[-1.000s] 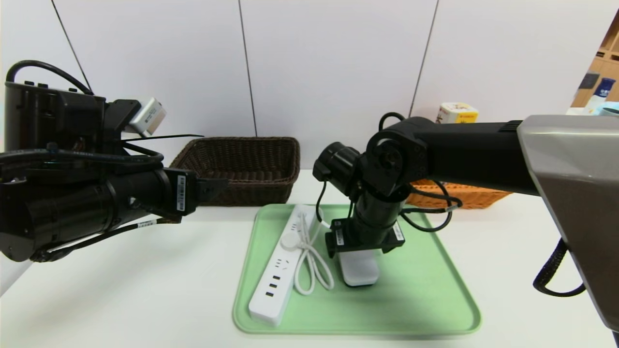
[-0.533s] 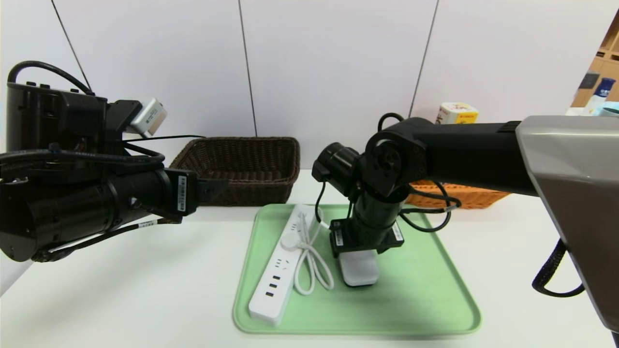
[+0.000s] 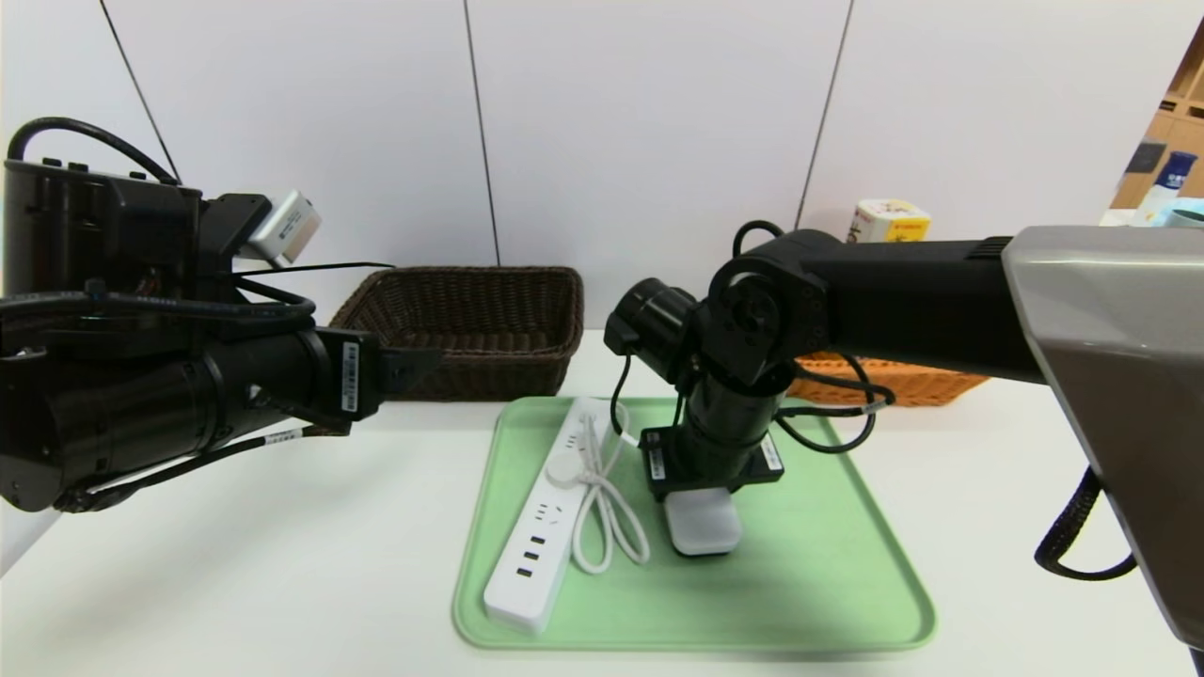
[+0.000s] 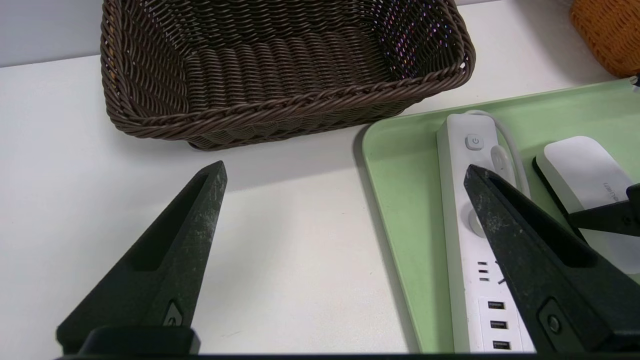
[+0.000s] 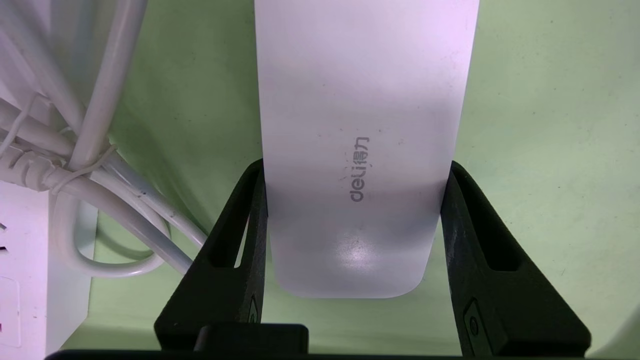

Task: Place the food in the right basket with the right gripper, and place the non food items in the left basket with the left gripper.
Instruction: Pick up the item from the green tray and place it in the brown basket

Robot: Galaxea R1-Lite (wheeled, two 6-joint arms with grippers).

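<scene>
My right gripper (image 5: 355, 167) is shut on the near end of the flat white oblong device (image 5: 360, 100), with both fingers pressed against its sides. The device (image 3: 704, 534) lies on the green tray (image 3: 809, 583) under my right wrist. Beside it lies the long white power strip (image 3: 541, 527) with its looped cord (image 3: 607, 508). My left gripper (image 4: 346, 170) hangs open and empty over the table, left of the tray and in front of the dark brown left basket (image 4: 280, 95). The yellow and cream food carton (image 3: 889, 221) stands behind my right arm, above the orange right basket (image 3: 903, 381); its lower part is hidden.
The tray sits mid-table in front of both baskets. My right arm reaches across from the right and covers most of the orange basket. White tabletop shows left of the tray. A shelf with bottles (image 3: 1171, 179) stands far right.
My right gripper's fingers have closed in onto the white device, which shifted slightly on the tray. The left arm has barely moved.
</scene>
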